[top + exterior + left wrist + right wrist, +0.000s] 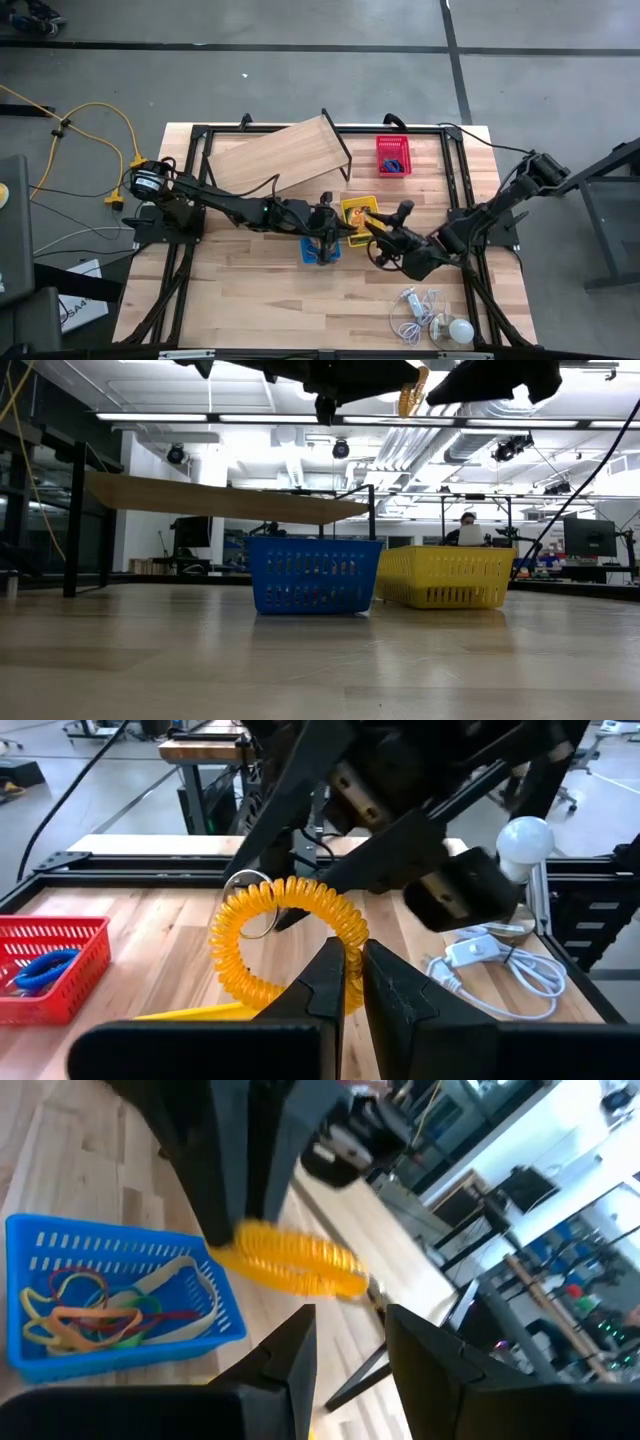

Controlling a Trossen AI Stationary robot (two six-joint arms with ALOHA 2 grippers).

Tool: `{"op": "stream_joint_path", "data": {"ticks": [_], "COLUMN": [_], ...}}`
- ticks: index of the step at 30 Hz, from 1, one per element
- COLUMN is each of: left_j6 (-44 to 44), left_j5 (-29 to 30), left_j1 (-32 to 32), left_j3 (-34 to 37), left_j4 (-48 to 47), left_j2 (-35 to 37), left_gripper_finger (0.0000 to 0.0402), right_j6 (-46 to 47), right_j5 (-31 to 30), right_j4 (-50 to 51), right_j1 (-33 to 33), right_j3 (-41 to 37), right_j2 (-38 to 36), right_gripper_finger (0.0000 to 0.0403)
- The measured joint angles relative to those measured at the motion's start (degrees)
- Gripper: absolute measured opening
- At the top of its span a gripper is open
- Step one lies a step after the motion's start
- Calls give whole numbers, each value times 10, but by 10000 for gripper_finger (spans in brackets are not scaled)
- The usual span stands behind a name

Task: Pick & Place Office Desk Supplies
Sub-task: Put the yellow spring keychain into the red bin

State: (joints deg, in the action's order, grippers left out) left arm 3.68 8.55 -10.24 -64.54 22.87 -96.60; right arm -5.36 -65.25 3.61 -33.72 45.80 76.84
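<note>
A yellow-orange coiled cord loop (290,935) with a small metal ring (245,905) hangs in the air between my two grippers, above the baskets; it also shows in the right wrist view (300,1265). My left gripper (352,955) is shut on the loop. My right gripper (350,1325) is open, and its fingers (270,850) stand on either side of the loop's upper part. Below, a blue basket (120,1305) holds several coloured rubber bands. A yellow basket (358,212) stands beside it. A red basket (392,155) stands at the far edge. My left gripper pinches the coiled loop at its lower part (355,935) between its two fingers, only a narrow slit showing between them. The loop stands up in front of the fingers, lifted clear of the table and baskets. Whether my right gripper's open fingers touch the loop, I cannot tell.
A light wooden board on black legs (280,150) stands at the far left. A white bulb with its thin cord (445,322) lies near the front right edge. The red basket holds a blue item (40,970).
</note>
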Motion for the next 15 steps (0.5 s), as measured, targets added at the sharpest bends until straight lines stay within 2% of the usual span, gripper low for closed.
{"op": "stream_joint_path", "data": {"ticks": [6, 15], "left_j6": [0, 2], "left_j5": [3, 3], "left_j1": [0, -8], "left_j3": [0, 0], "left_j4": [0, 13], "left_j2": [0, 0], "left_gripper_finger": [20, 20], "right_j6": [-55, -69], "right_j5": [-9, -7], "right_j4": [-50, -57], "right_j1": [-8, -8], "right_j3": [0, 0], "right_j2": [0, 0], "right_gripper_finger": [110, 110]}}
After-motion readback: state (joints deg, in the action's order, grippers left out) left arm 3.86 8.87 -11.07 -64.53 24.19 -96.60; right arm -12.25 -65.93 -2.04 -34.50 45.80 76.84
